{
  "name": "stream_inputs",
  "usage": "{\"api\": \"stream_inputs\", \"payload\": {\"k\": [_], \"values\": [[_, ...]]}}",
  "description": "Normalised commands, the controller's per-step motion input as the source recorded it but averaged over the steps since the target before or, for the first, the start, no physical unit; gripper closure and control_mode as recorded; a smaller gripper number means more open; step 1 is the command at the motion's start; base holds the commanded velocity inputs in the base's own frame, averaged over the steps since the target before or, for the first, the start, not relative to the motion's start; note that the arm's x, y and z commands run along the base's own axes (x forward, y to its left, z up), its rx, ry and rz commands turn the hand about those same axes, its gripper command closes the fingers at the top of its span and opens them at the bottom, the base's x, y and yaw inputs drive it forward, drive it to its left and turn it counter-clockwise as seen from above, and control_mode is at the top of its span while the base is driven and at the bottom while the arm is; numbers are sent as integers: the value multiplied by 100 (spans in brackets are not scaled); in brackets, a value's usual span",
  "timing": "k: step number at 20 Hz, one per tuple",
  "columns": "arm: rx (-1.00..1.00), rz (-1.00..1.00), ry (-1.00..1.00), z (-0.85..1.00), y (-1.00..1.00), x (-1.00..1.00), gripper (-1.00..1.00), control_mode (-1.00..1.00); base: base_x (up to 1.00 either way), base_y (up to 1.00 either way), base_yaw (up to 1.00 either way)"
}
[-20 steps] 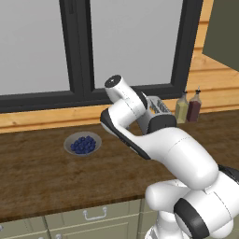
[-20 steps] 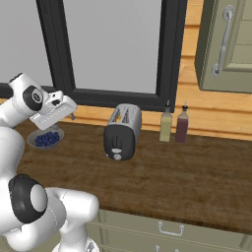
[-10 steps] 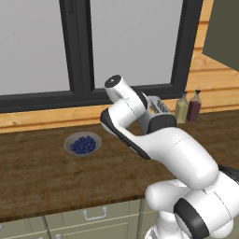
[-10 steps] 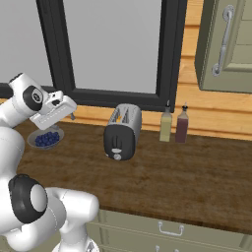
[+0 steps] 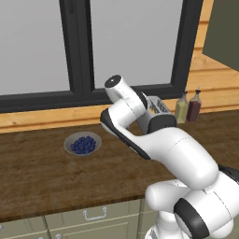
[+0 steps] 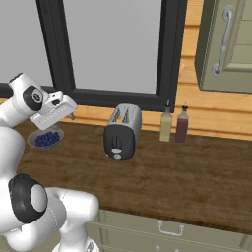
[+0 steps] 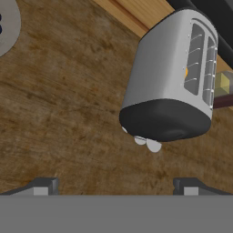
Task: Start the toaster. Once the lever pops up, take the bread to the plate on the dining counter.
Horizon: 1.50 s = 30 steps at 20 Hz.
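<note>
Hand view: fingers [image 7: 113, 186] spread wide, empty, hovering above worktop [image 7: 59, 109] short of toaster [image 7: 170, 77], dark end facing them, likely lining up on lever.

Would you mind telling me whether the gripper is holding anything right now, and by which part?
Nothing is held: the gripper is open, its fingers apart above the wooden worktop, short of the rounded silver-grey toaster.

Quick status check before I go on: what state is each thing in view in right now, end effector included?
toaster: upright on the worktop, untouched, dark end panel toward the robot.
end effector: open, empty, in the air short of the toaster.
bowl of blueberries: upright, holding berries.
two condiment bottles: upright, side by side right of the toaster.
upper cabinet door: shut.
</note>
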Motion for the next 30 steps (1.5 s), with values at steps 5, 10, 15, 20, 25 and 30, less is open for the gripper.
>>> {"api": "stream_inputs", "payload": {"k": [5, 10, 15, 20, 25, 30], "values": [[0, 0, 0, 0, 0, 0, -100, -100, 0, 0, 0], [0, 0, 0, 0, 0, 0, -100, -100, 0, 0, 0], [0, 0, 0, 0, 0, 0, -100, -100, 0, 0, 0], [0, 0, 0, 0, 0, 0, -100, -100, 0, 0, 0], [0, 0, 0, 0, 0, 0, -100, -100, 0, 0, 0], [0, 0, 0, 0, 0, 0, -100, -100, 0, 0, 0]]}}
